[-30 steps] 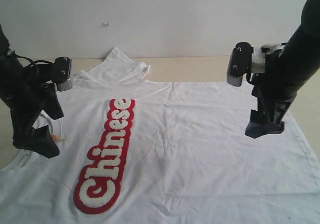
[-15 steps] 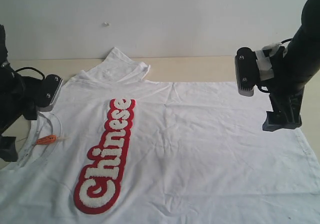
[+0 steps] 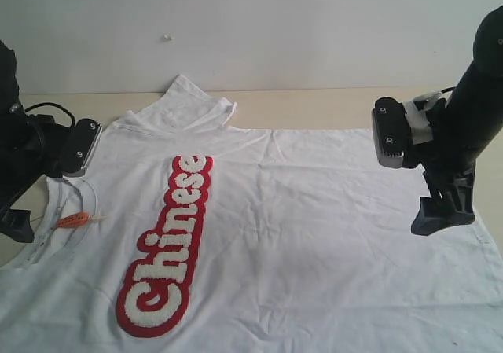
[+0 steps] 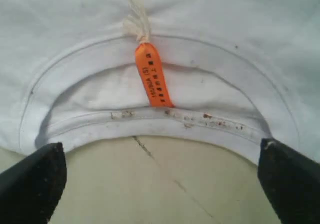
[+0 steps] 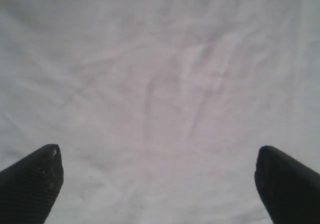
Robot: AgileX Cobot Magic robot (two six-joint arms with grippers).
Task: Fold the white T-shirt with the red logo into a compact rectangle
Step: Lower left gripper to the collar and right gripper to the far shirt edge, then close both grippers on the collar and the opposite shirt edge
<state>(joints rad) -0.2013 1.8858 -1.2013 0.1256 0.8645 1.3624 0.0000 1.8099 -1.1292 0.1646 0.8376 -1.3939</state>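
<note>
The white T-shirt (image 3: 314,227) lies spread flat on the table, its red-outlined "Chinese" lettering (image 3: 169,243) running lengthwise left of centre. Its neck opening with the small orange tag (image 3: 72,220) is at the left. My left gripper (image 3: 17,227) hangs open just outside the collar (image 4: 165,126), over bare table, with the orange tag (image 4: 152,77) straight ahead of it. Over the shirt's right end, near the hem, my right gripper (image 3: 442,215) stands open above plain white cloth (image 5: 160,84). Neither gripper holds anything.
The beige table (image 3: 330,101) shows behind the shirt and under the collar (image 4: 150,184). A white wall (image 3: 251,23) closes the back. One sleeve (image 3: 189,101) sticks out toward the wall.
My left gripper has drawn back leftward off the collar to the table beside it. My right gripper has shifted right and then lowered over the shirt's right end.
</note>
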